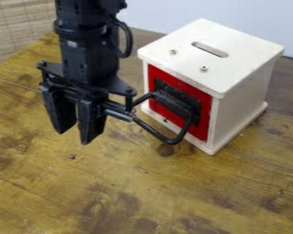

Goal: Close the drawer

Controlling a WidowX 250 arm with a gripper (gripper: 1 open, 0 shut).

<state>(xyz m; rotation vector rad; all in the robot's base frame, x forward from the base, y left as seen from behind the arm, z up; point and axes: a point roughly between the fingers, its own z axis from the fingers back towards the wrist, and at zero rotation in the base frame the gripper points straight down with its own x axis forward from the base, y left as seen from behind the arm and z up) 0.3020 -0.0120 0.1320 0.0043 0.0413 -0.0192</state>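
Drawer's interior [179, 102] not visible.

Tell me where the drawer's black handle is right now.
In the camera view, the black handle sticks out from the red drawer front, right of the gripper and left of the white box's side wall.

Illumination is even and moderately bright. A soft shadow lies on the wooden table [124, 196] beside the white box [222, 69]. The black arm [88, 46] retains little surface detail. Resolution is low; fine edges are soft. Light direction appears to be overhead, though this is uncertain.
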